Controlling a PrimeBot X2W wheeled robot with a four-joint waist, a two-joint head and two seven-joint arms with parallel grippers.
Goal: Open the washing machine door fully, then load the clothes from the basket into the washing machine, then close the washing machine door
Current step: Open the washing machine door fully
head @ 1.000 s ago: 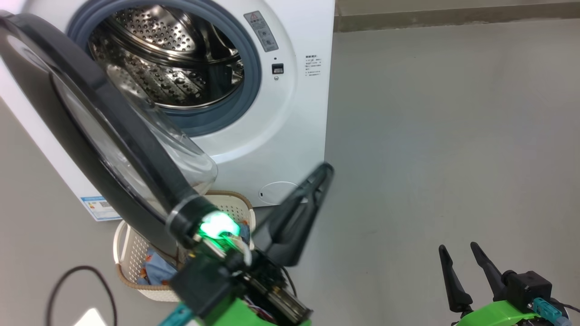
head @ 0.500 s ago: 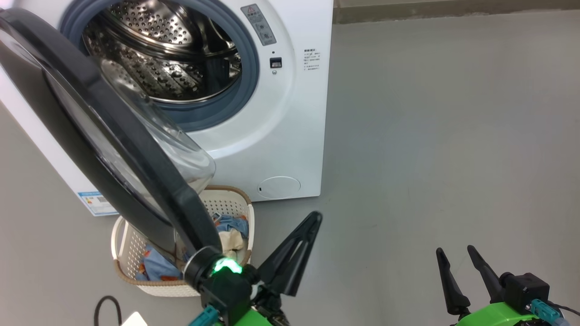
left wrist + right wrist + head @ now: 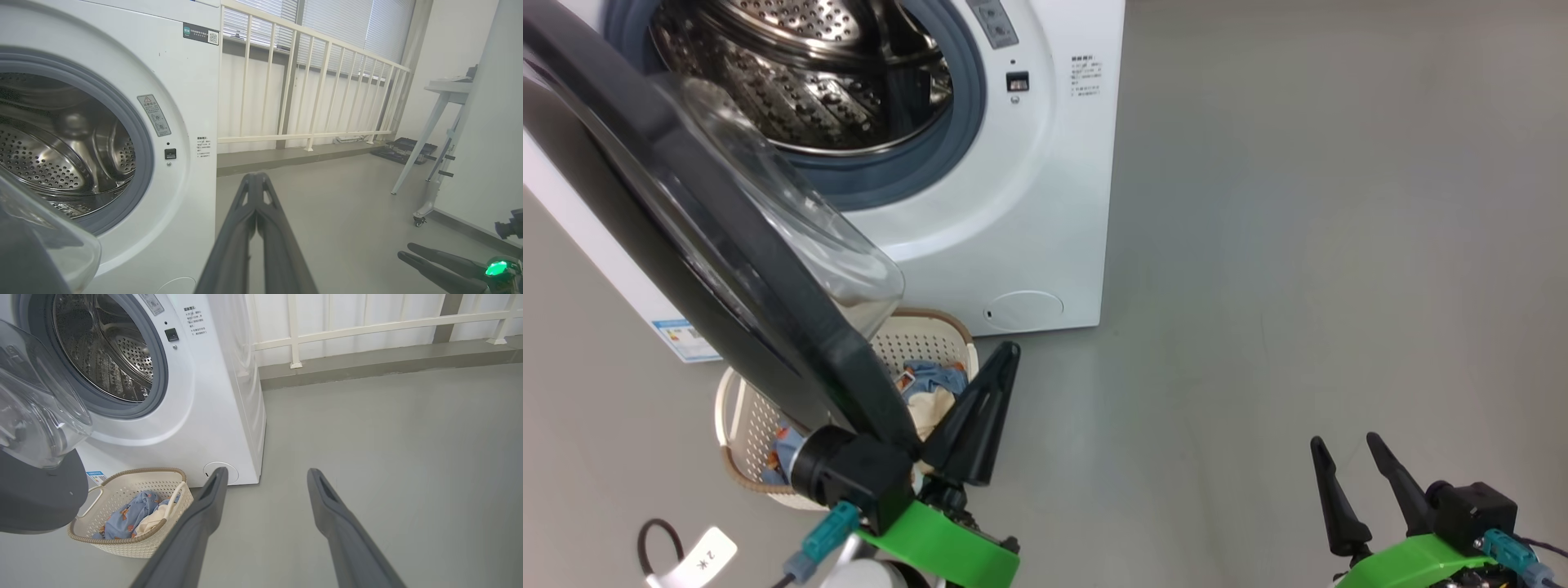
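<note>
Pointing forward, left end effector (image 3: 1009,351) pinched; right end effector (image 3: 1344,443) splayed.

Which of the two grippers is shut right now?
The left gripper, jaws pressed together near the basket; the right gripper has its jaws apart.

Bare test room; washing machine (image 3: 204,400) on grey floor (image 3: 408,457); white railing (image 3: 302,136).

Seeing left hand (image 3: 1003,355) at lower centre-left of head view, fingers (image 3: 235,245) pressed flat together, nothing between them, angled up and slightly right off a green wrist mount (image 3: 939,547). Got right hand (image 3: 1345,447) low at lower right, fingers (image 3: 196,522) spread wide, empty, pointing up.
</note>
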